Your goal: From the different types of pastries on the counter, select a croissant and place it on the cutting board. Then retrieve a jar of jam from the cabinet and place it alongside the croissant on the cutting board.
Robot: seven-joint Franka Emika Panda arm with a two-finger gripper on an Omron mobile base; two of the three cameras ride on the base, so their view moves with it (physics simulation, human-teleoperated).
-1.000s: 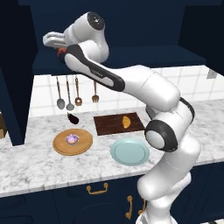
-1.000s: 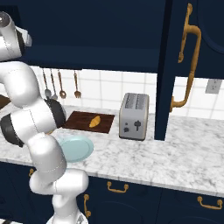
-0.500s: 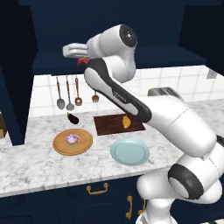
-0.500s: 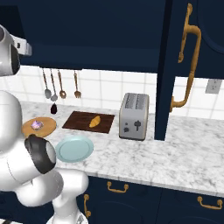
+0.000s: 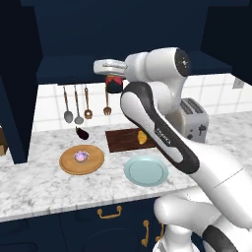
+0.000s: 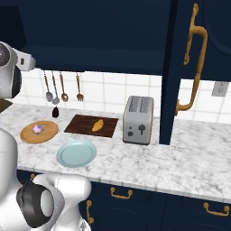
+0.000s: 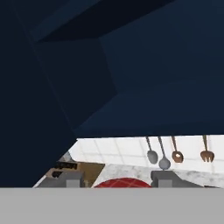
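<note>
Closed on the small squat jar of jam (image 5: 114, 84) with dark contents and a red lid, the end effector (image 5: 114, 78) is high in the air, in front of the dark navy blue wall cabinet (image 5: 123, 37) and well above the white marble bench (image 5: 44, 187). In the hand view the red of the jar (image 7: 123, 183) shows between the two dark fingertips (image 7: 162, 178), with the dark inside of the cabinet above it. The flat dark brown rectangular cutting board (image 5: 123, 140) lies on the bench far below the end effector and a little to its right in the left base view. The small golden-orange crescent croissant (image 6: 97, 125) lies on this board, toward the end nearer the silver toaster (image 6: 138, 119). Left of the board there is a round light-tan wooden board (image 5: 81, 160) with a small purple-pink frosted pastry (image 5: 81, 156) on it, and a small dark purple eggplant (image 5: 82, 132) lies near the wall. A pale blue round plate (image 5: 145, 171) sits in front of the cutting board, near the bench edge. Four utensils (image 5: 77, 104) hang on the tiled wall under the cabinet.
</note>
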